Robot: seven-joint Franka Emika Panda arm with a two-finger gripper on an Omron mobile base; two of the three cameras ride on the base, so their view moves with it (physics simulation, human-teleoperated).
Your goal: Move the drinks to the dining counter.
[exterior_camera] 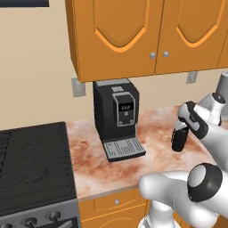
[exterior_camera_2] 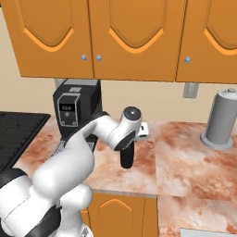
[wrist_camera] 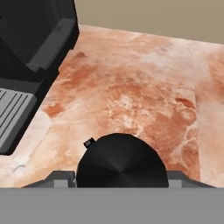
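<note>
One black flask [exterior_camera_2: 127, 156] stands on the worktop [exterior_camera_2: 185, 157], gripped by the hand [wrist_camera: 121, 177].

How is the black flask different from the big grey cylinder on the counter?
The black flask is dark, while the grey cylinder is pale and metallic. The flask looks slimmer and shorter; the cylinder is wider, taller and stands on a round base. The flask sits right under the tool, beside the coffee machine; the cylinder stands alone, far from the arm. Both stand upright on the marbled worktop.

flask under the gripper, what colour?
Black flask, plain, no pattern; clearest in the right base view.
</note>
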